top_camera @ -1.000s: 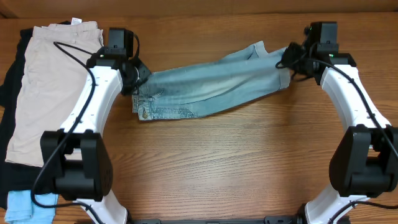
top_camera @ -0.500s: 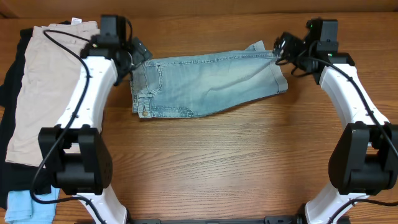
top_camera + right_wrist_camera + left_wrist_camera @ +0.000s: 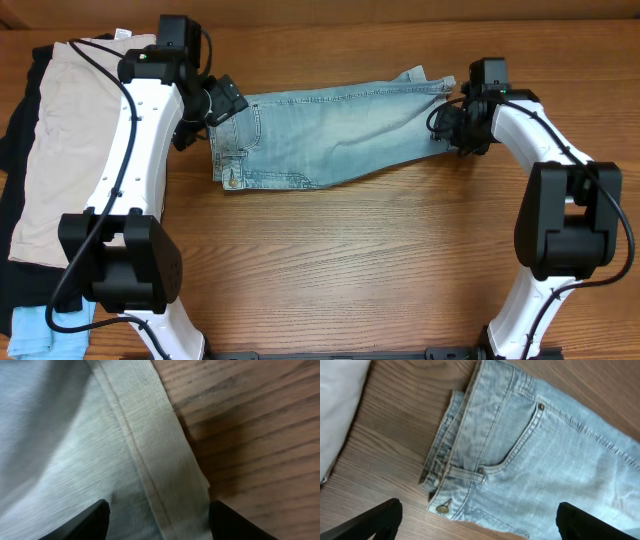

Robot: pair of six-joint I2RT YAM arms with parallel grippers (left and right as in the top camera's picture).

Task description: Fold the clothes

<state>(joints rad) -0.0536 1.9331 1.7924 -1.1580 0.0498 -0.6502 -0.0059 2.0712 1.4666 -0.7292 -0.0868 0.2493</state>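
The clothes in play are pale blue denim shorts [image 3: 335, 130], lying flat across the far middle of the table. Their waistband points left and their hems point right. My left gripper [image 3: 225, 100] hovers over the waistband end, wide open. In the left wrist view its fingers [image 3: 370, 520] stand far apart above the pocket and metal button [image 3: 441, 508], touching nothing. My right gripper [image 3: 452, 128] is low over the right hem. In the right wrist view its jaws straddle the stitched hem [image 3: 165, 485], fingers [image 3: 85, 522] apart, not pinching it.
Beige shorts [image 3: 70, 140] lie on a black garment [image 3: 15, 130] along the left edge. A small light-blue piece [image 3: 35, 335] sits at the near left corner. Bare wood spans the table's near half.
Both grippers opened and let go of the denim shorts, which settled flat. The right gripper then dropped left onto the hem, and its jaws widened somewhat. The left gripper drew back slightly.
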